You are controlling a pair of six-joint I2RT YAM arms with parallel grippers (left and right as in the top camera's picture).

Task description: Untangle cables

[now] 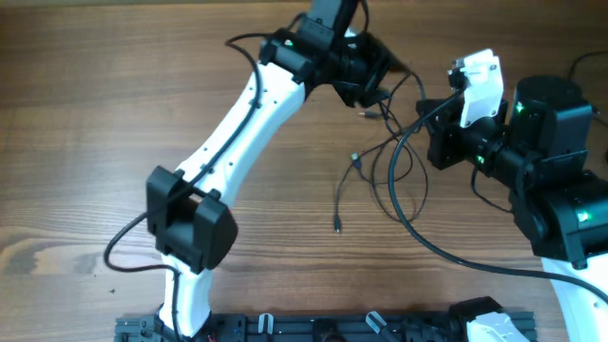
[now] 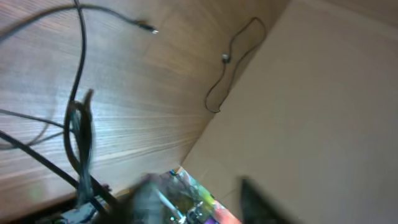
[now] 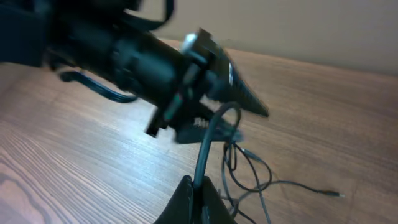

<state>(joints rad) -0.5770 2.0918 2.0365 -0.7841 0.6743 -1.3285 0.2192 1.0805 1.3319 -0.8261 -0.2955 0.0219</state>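
Observation:
The cables (image 1: pixel 385 166) lie as a loose tangle of thin dark cords between the two arms, with plug ends at the lower left (image 1: pixel 336 226) and centre (image 1: pixel 353 160). My left gripper (image 1: pixel 372 90) hovers over the top of the tangle. In the left wrist view its blurred fingers (image 2: pixel 202 199) look spread apart, with a dark-green cord (image 2: pixel 81 137) hanging to their left. My right gripper (image 3: pixel 199 196) is shut on a dark cable (image 3: pixel 208 143) that rises toward the left gripper (image 3: pixel 217 115). Thin loops (image 3: pixel 249 168) lie behind it. In the overhead view the right gripper (image 1: pixel 427 119) is right of the tangle.
Another thin cord with a silvery plug (image 2: pixel 225 58) lies near the far table edge (image 2: pixel 205 130). A plug tip (image 3: pixel 336 195) points right on the wooden table (image 1: pixel 114 114). A black rail (image 1: pixel 285 328) runs along the front edge. Thick arm wires (image 1: pixel 123 242) hang by the left arm.

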